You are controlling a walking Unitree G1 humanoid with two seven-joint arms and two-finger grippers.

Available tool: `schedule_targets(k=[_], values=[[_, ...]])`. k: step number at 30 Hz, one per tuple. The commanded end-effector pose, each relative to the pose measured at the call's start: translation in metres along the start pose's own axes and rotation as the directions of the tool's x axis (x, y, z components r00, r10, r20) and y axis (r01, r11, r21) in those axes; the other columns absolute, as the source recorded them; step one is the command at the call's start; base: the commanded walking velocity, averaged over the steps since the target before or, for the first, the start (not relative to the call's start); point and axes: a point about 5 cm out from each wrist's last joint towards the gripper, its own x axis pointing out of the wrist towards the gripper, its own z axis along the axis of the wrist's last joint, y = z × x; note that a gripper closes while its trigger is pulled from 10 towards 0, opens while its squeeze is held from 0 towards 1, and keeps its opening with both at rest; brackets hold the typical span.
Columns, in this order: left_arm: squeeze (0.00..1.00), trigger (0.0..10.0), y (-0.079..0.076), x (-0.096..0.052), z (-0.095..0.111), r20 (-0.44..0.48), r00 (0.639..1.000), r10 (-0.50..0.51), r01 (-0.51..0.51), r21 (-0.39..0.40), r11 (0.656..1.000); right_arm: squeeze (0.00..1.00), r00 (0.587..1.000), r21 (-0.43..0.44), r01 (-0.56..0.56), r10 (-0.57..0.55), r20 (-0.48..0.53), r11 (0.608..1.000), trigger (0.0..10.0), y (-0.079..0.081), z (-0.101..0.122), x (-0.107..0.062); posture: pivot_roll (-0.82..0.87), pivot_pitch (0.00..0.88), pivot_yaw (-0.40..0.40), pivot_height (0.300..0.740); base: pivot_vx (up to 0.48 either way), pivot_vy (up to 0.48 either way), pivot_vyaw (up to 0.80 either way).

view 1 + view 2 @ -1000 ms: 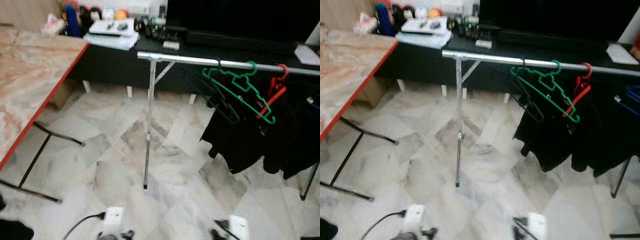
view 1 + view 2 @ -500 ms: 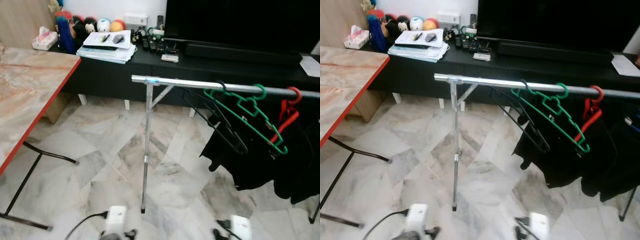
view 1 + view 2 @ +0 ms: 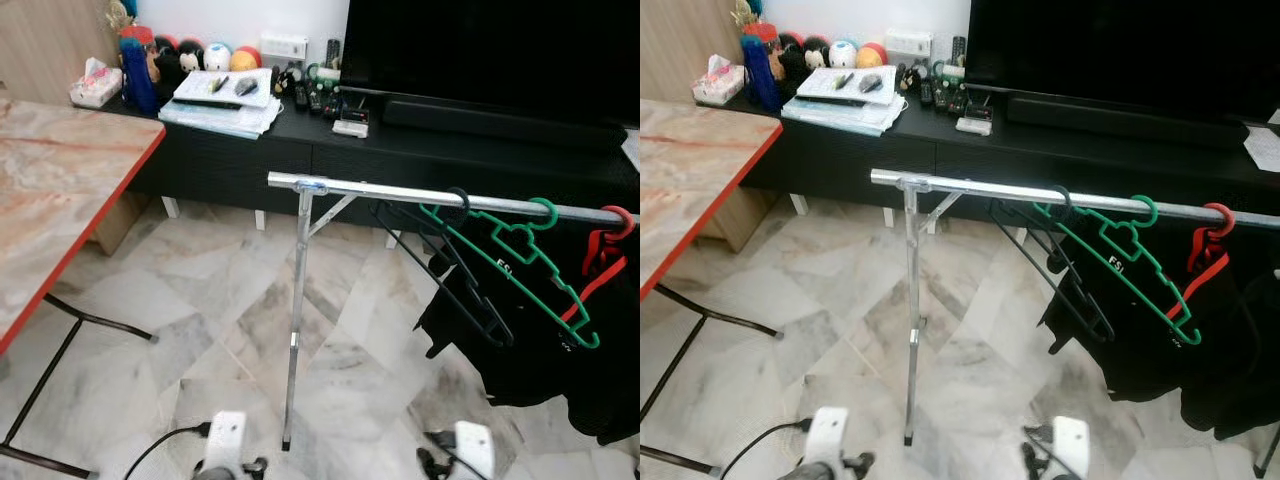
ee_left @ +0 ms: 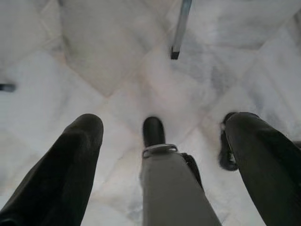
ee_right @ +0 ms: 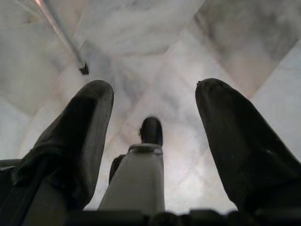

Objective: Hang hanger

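The green hanger (image 3: 520,262) hangs on the silver rail (image 3: 400,194) between a black hanger (image 3: 452,270) and a red one, while both grippers, left gripper (image 4: 160,136) and right gripper (image 5: 155,127), hang spread apart, empty, over the marble floor (image 3: 200,300).

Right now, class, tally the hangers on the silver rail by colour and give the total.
Black hanger: 1
Green hanger: 1
Red hanger: 1
Total on the rail: 3, as far as can be seen; dark clothes hide the far end.
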Motion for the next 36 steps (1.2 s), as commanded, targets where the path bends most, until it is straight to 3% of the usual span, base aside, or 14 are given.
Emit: schedule_targets(k=[1, 36], values=[[0.00, 10.0, -0.0078, -0.0009, -0.0103, -0.036, 0.999, -0.025, 0.026, 0.022, 0.999, 0.00, 0.999, -0.006, 0.026, -0.026, -0.019, 1.000, 10.0, -0.0104, -0.0055, -0.0027, 0.04, 0.143, -0.058, 0.740, 0.000, -0.454, 0.00], [0.00, 10.0, -0.0044, -0.0010, -0.0108, -0.035, 0.999, -0.016, 0.017, 0.013, 1.000, 0.00, 0.999, 0.011, 0.028, -0.028, -0.018, 1.000, 10.0, -0.0077, -0.0065, -0.0024, 0.06, 0.166, -0.049, 0.740, 0.000, -0.454, 0.00]])
